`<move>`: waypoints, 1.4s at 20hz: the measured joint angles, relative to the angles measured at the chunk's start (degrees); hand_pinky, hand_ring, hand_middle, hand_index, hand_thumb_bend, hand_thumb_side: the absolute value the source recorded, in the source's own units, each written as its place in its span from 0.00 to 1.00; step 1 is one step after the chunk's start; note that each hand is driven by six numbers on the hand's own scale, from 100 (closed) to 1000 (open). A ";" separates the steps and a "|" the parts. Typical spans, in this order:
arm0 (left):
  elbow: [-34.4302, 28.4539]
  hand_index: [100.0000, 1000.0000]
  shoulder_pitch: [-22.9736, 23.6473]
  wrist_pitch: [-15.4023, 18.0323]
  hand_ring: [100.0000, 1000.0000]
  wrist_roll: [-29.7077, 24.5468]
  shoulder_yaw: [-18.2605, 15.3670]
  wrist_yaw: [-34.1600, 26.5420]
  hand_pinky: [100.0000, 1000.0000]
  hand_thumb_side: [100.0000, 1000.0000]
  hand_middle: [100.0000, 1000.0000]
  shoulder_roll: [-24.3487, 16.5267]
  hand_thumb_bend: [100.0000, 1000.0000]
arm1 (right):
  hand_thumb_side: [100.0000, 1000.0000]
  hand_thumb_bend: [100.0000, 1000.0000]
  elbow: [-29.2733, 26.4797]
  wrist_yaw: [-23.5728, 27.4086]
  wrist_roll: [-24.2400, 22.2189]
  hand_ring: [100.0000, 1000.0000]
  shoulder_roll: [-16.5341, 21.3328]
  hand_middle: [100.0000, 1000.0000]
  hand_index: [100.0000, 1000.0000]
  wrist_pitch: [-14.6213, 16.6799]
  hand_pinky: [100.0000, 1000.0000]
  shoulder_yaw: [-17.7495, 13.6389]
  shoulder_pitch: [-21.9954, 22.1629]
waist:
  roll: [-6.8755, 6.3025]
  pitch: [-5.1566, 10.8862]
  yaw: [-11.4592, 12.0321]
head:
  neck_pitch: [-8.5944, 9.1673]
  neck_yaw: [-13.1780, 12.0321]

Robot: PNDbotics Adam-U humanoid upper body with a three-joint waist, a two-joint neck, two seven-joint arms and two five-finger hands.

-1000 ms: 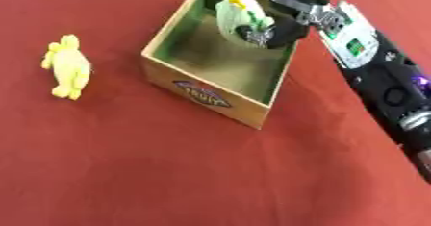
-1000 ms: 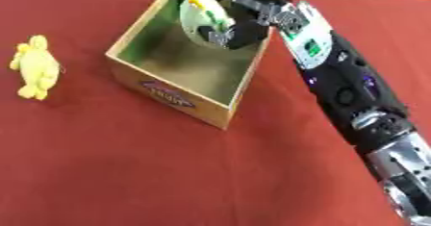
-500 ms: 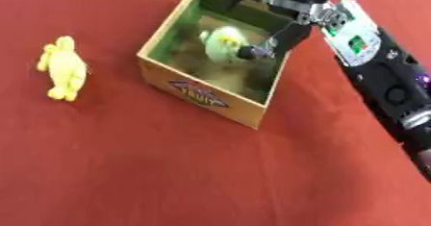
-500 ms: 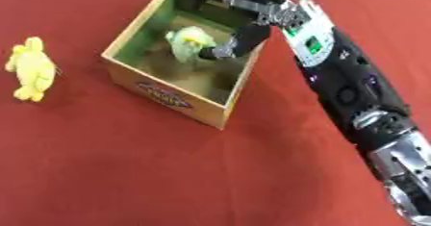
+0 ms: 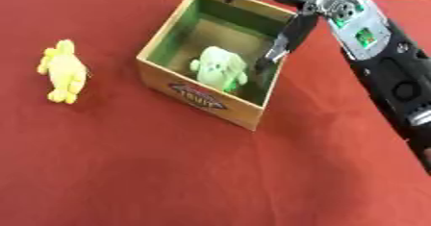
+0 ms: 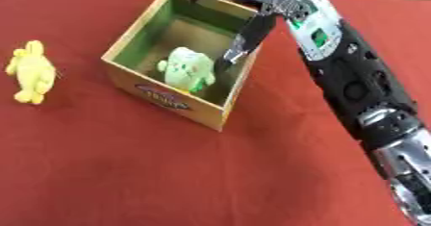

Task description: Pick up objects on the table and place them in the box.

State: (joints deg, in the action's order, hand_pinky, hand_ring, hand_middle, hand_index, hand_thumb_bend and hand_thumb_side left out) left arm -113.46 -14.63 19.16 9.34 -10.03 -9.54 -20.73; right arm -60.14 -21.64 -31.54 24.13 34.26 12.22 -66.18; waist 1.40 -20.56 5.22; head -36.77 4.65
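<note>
Left eye view: right hand [image 5: 290, 8] hovering over the box [image 5: 198, 101], fingers [image 5: 282, 47] spread and straight, holding nothing; green plush toy [image 5: 221, 69] lying inside the box, just below and left of the fingertips; yellow plush toy [image 5: 63, 71] lying on the red table [image 5: 168, 172], well apart

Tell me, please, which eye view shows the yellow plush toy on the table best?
The left eye view shows the yellow plush toy best: it lies whole on the red table, well inside the picture. The right eye view shows it whole too, but close to the picture's left edge.
</note>
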 measured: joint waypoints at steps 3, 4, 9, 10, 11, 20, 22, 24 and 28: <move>0.00 0.68 0.31 -0.15 0.63 0.23 -0.12 0.00 0.48 0.58 0.69 0.00 0.00 | 0.87 0.64 -3.85 2.53 1.60 1.00 1.31 0.70 1.00 -0.10 0.99 -1.47 0.76 | -0.20 0.24 -1.00 | -0.18 -0.63; 0.00 0.68 0.47 -0.18 0.63 0.35 -0.24 0.02 0.48 0.58 0.69 0.00 0.00 | 0.94 0.56 -5.18 3.36 2.26 1.00 2.01 0.67 1.00 -0.27 0.98 -2.17 1.38 | -0.26 0.32 -1.36 | -0.31 -0.92; 0.00 0.68 0.56 -0.93 0.63 1.63 -0.75 0.68 0.47 0.56 0.69 -0.36 0.00 | 0.94 0.49 -11.92 7.52 6.04 0.97 6.82 0.61 0.96 -0.36 0.92 -5.02 6.45 | -0.79 0.54 -3.41 | -0.54 -2.88; 0.00 0.68 0.55 -1.12 0.63 1.98 -0.79 1.03 0.47 0.54 0.69 -0.75 0.00 | 0.93 0.49 -13.22 8.33 6.82 0.96 7.93 0.61 0.95 0.02 0.91 -5.20 7.73 | -0.93 0.58 -3.81 | -0.55 -3.27; 0.00 0.68 0.53 -1.33 0.63 2.38 -0.90 1.45 0.47 0.54 0.69 -1.24 0.00 | 0.93 0.47 -14.51 9.16 7.59 0.96 9.01 0.60 0.95 0.42 0.90 -5.33 8.99 | -1.05 0.63 -4.18 | -0.55 -3.67; 0.05 0.75 -1.14 -3.67 0.64 4.85 -2.86 8.01 0.49 0.37 0.72 -10.57 0.00 | 0.91 0.38 -26.91 16.74 15.19 0.94 14.94 0.58 0.93 0.51 0.89 -6.62 21.21 | -2.13 0.92 -6.83 | -0.66 -7.14; 0.40 0.76 -1.68 -4.12 0.64 4.66 -3.04 9.72 0.49 0.35 0.72 -13.28 0.00 | 0.90 0.37 -29.75 18.49 16.94 0.93 14.98 0.57 0.93 -0.59 0.90 -6.96 24.00 | -2.26 1.13 -7.32 | -0.83 -7.60; 0.82 0.78 -2.18 -4.61 0.64 4.63 -3.18 11.50 0.50 0.33 0.72 -15.96 0.00 | 0.90 0.37 -32.60 20.26 18.69 0.93 14.98 0.57 0.93 -1.96 0.90 -7.33 26.84 | -2.35 1.18 -7.68 | -0.98 -7.88; 1.71 0.82 -3.14 -6.02 0.66 5.04 -3.18 15.11 0.52 0.34 0.74 -20.63 0.00 | 0.89 0.37 -38.43 23.85 22.28 0.93 15.18 0.56 0.93 -4.65 0.90 -8.30 32.63 | -2.40 1.18 -8.15 | -0.98 -8.11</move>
State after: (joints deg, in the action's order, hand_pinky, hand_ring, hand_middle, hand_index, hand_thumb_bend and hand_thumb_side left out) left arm -111.75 -17.76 13.14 14.37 -13.21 5.56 -41.36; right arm -98.57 2.20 -9.26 39.31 29.61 3.92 -33.55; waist -1.00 -19.37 -2.93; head -37.76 -3.46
